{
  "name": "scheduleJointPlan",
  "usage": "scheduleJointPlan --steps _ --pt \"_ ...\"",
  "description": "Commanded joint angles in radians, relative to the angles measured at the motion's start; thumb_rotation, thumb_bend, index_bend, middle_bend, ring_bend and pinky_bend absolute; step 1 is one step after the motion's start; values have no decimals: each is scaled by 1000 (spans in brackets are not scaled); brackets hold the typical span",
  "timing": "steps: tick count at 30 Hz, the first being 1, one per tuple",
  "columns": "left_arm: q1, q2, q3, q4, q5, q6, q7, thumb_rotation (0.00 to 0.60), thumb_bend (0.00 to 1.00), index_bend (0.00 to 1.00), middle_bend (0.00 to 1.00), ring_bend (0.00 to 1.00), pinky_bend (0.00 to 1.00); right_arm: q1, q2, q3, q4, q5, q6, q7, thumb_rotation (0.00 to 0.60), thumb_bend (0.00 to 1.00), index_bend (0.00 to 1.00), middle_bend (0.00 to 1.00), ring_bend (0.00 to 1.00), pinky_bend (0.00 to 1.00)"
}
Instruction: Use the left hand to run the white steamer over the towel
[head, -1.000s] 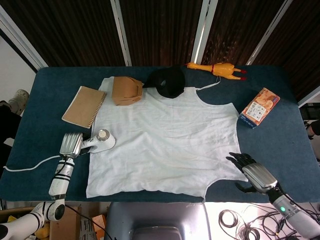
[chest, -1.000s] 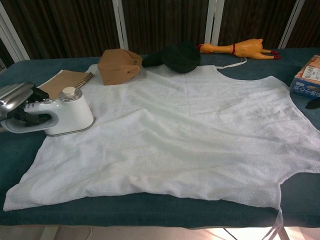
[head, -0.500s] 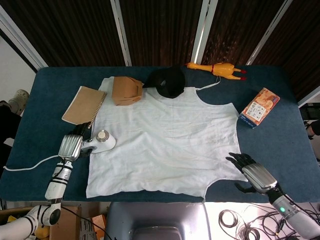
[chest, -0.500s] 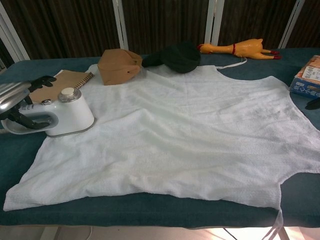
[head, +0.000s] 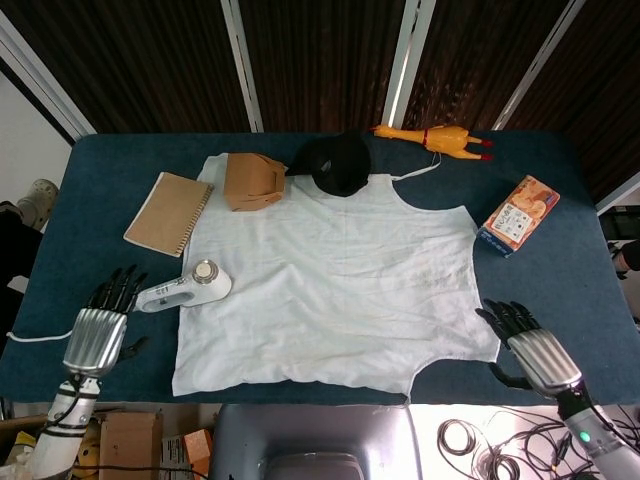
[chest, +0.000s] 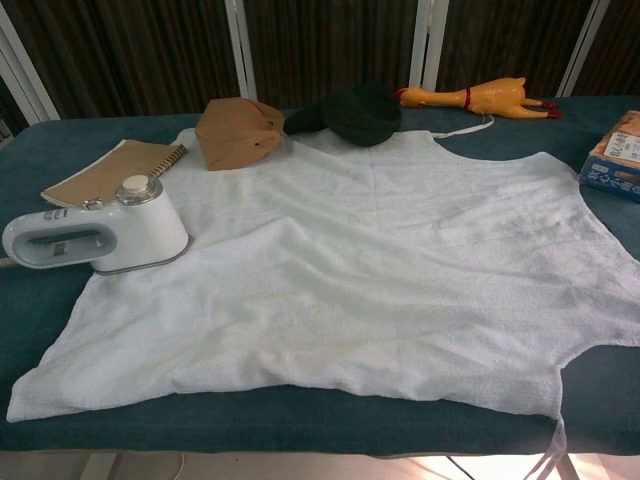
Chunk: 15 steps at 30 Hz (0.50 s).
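The white steamer (head: 190, 289) (chest: 98, 236) stands on the left edge of the white towel (head: 330, 280) (chest: 370, 270), handle pointing left, untouched. My left hand (head: 100, 325) hovers over the blue table near its front left corner, left of the steamer, fingers spread and empty; the chest view does not show it. My right hand (head: 535, 352) sits at the front right, just off the towel's corner, fingers apart, holding nothing.
A tan notebook (head: 169, 211), a brown pouch (head: 248, 182) and a black cap (head: 335, 163) lie along the towel's far edge. A rubber chicken (head: 432, 137) is at the back, an orange box (head: 519, 214) at the right. The steamer's white cord (head: 45, 336) trails left.
My left hand has let go of the steamer's handle and pulled back toward the front left corner, opening. The steamer stays put. My right hand has drawn back slightly toward the front right.
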<state>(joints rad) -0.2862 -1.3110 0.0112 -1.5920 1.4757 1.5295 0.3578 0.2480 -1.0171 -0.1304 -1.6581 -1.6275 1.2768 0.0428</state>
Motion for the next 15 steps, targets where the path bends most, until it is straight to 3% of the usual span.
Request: scheduleJointPlan --steps 1,7,10,15 --pt "166 63 79 -23 21 156 -9 600 0 0 0 0 185 -135 19 -11 -53 31 161 -136 600 333 0 0 0 0" --pt "242 29 143 104 82 169 -240 600 0 0 0 0 183 -212 -32 17 -20 54 268 -169 600 333 0 0 0 0" --pt "235 47 166 115 120 133 -269 600 0 0 0 0 183 -214 -42 28 -11 46 272 -178 600 333 0 0 0 0" --pt "238 42 145 120 116 110 -239 600 0 0 0 0 182 -211 -47 36 -5 36 256 -181 600 333 0 0 0 0"
